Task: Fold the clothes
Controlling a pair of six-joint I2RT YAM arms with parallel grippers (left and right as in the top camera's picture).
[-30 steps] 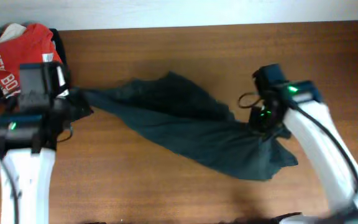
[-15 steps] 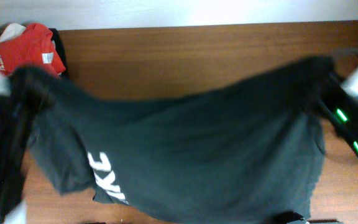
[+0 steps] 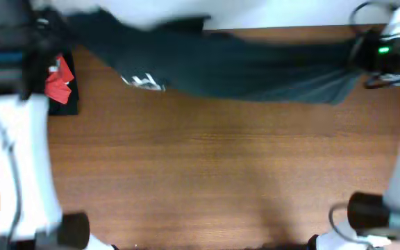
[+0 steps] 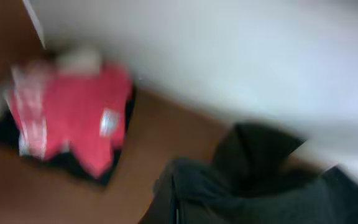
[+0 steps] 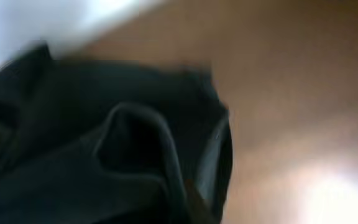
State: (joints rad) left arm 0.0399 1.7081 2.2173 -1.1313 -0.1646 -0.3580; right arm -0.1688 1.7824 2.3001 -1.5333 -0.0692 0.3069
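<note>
Since half a second ago, when it was hanging as a broad sheet over most of the tabletop (image 3: 207,173), the shirt (image 3: 255,62) is being swept back and is now stretching as a long narrow band along the far edge, spilling partly past it. Most of the wood is showing bare again. The white lettering (image 3: 144,81) is peeking out on the lower fold, toward the far left.

I am reading the left pincer (image 3: 47,33) as gripping one end of the shirt near the far-left corner and the right pincer (image 3: 358,55) as gripping the other end near the far-right corner. The cloth is running taut between them, though bunched fabric and blur are hiding the fingers in both wrist views. The red shirt (image 3: 60,78) is lying in the far-left corner, just under the left arm and close to the black cloth.

To me this is looking like the high point of a flick meant to shake the garment out. I am judging the fold itself as not yet begun, since the shirt is not lying flat. I am watching that the left end is not catching the red shirt on the way down.
</note>
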